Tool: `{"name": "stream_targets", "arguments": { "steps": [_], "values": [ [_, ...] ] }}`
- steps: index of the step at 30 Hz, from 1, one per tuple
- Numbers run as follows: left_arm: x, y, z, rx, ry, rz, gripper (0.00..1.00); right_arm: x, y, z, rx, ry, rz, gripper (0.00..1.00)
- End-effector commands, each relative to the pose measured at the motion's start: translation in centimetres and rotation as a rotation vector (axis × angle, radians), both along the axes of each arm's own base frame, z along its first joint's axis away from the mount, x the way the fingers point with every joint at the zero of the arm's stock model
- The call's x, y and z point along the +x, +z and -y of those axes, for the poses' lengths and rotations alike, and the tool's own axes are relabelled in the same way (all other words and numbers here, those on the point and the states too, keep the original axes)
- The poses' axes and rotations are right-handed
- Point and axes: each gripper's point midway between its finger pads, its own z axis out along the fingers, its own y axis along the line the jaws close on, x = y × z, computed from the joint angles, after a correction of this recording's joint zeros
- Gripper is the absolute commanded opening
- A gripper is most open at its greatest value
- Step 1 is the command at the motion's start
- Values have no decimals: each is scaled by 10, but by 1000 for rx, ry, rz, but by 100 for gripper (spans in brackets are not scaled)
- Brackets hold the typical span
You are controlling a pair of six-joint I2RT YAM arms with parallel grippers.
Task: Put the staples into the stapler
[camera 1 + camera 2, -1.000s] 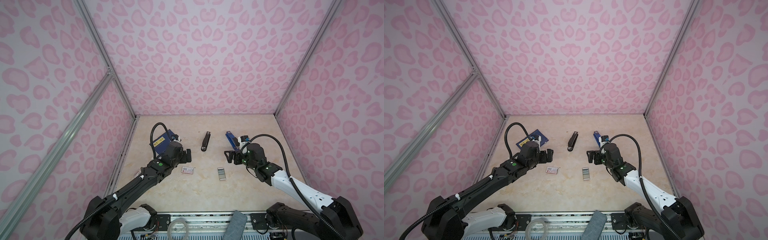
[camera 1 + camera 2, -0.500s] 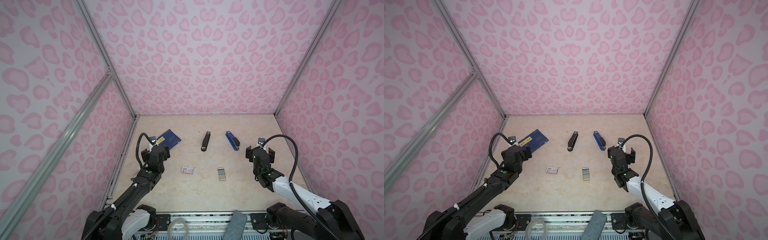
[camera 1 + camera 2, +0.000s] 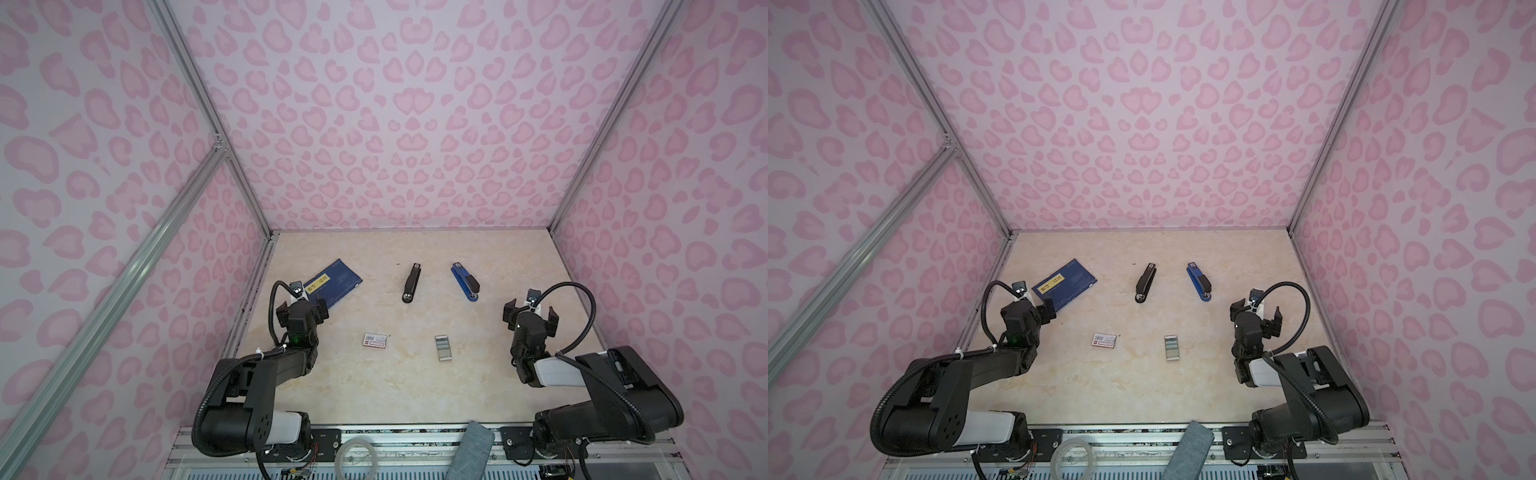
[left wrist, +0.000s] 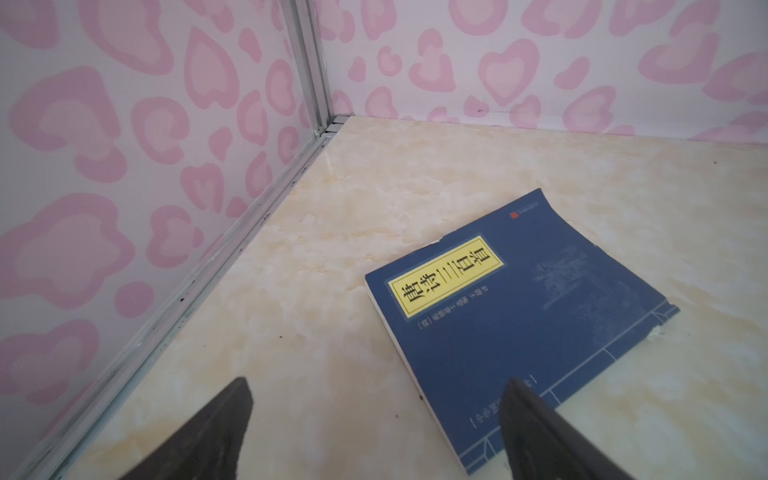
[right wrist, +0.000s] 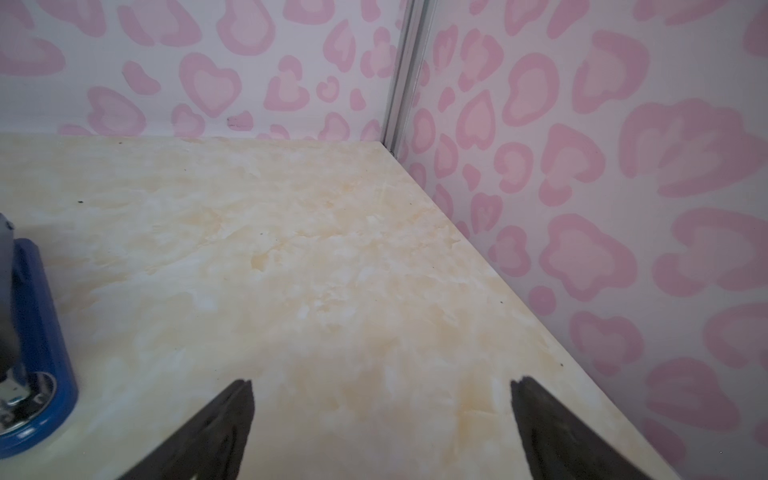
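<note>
Lying flat on the marbled cream table, the staples are the nearest thing to the front edge. They form a small silvery-grey rectangle of strips, roughly midway between the two arms, and neither arm touches them. To their left, well apart and a shade farther back, lies a small white box with a red label.

Farther back, the left gripper hangs over the table's left side with its jaws spread wide and nothing between them. In the left wrist view one dark finger is over bare table and the other is over the near corner of a dark blue booklet; I cannot tell if it touches the cover. The right gripper hangs at about the same depth on the right side, its jaws equally wide and empty over bare table.

Beyond both grippers, a blue stapler and a black stapler lie closed near each other but apart. The booklet lies at the same depth, towards the left wall.
</note>
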Motion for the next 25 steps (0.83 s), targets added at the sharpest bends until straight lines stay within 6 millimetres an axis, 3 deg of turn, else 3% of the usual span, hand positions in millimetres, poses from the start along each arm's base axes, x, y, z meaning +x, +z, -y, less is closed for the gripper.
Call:
{"name": "stream_targets", "arguments": {
  "steps": [1, 5, 7, 25],
  "values": [
    [11, 27, 15, -17, -120, 174, 95, 12, 21, -10, 27, 90, 161, 99],
    [21, 20, 9, -67, -125, 113, 97, 27, 9, -12, 52, 130, 66, 99],
    [21, 20, 9, -61, -124, 118, 97, 36, 7, 0, 84, 80, 50, 99],
    [21, 21, 10, -67, -133, 115, 97, 32, 9, 0, 67, 55, 62, 99]
  ]
}}
